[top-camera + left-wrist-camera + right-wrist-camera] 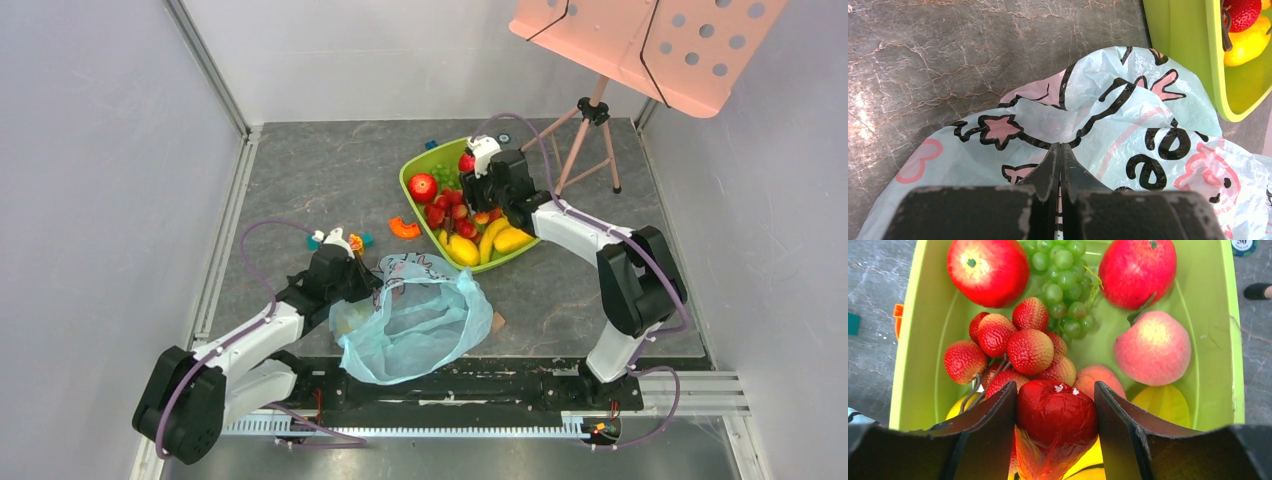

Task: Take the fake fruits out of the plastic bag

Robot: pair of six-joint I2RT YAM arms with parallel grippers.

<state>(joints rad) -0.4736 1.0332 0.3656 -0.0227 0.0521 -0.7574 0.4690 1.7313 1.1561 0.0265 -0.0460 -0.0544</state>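
Observation:
The light-blue plastic bag (420,320) with pink and black cartoon prints lies crumpled near the table's front edge. My left gripper (370,283) is shut on the bag's (1128,110) upper left edge, its fingertips (1053,155) pressed together with film between them. A yellowish shape (350,318) shows through the bag. My right gripper (1055,390) hovers over the green tray (913,340), shut on a wrinkled dark-red fake fruit (1055,415). In the tray (410,175) lie red apples, grapes, strawberries (1018,340), a peach and yellow bananas (490,243).
An orange piece (404,228) lies left of the tray. Small coloured blocks (340,240) sit behind the left wrist. A tripod (590,130) carrying a pink perforated board (650,40) stands at the back right. White walls enclose the table.

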